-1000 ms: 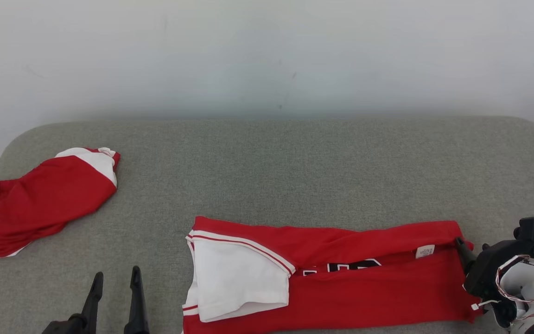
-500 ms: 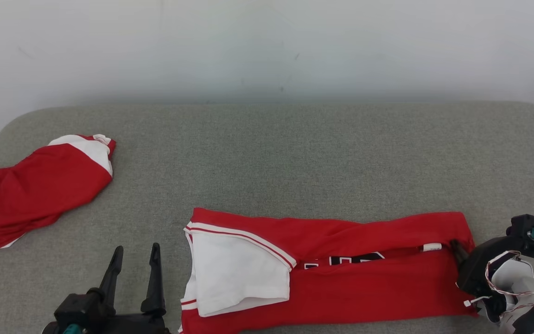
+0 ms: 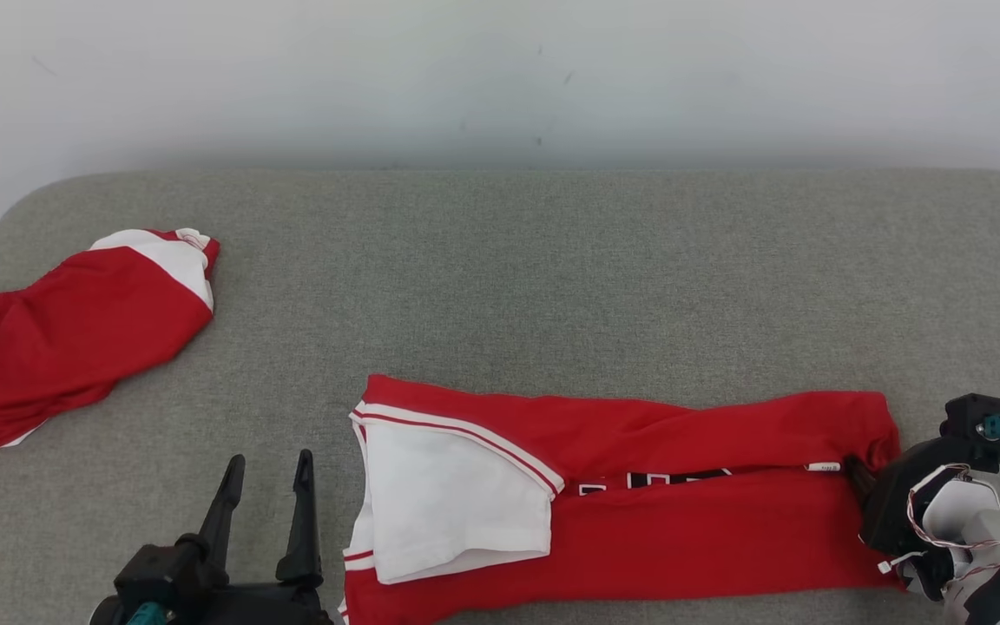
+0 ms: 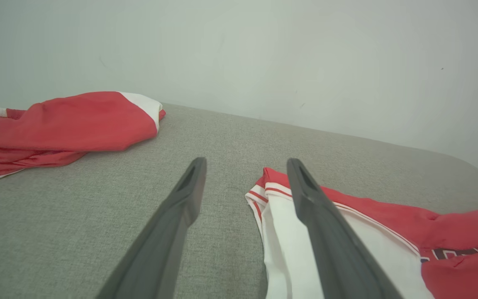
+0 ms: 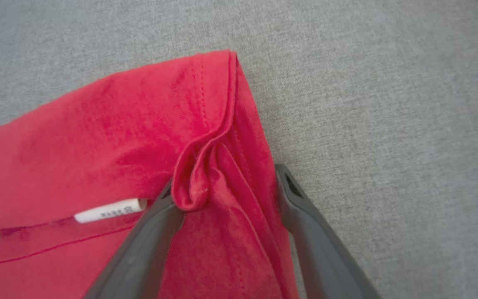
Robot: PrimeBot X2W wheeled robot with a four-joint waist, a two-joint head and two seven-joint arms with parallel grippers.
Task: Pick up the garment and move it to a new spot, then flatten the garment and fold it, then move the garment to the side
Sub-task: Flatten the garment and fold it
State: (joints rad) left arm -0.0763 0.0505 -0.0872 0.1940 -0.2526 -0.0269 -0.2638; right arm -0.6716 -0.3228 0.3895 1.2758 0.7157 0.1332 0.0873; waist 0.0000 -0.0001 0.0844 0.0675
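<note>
Left pincer is held apart and empty at 7 o'clock over the desk, just beside the white-panelled end of the garment. The garment is laid at 6 o'clock as a long red strip, its long edges turned inward. At 4 o'clock the right pincer is spread around a bunched hem corner, not yet clamped. Relocation and flattening are judged done; the crosswise fold and the move aside are left.
</note>
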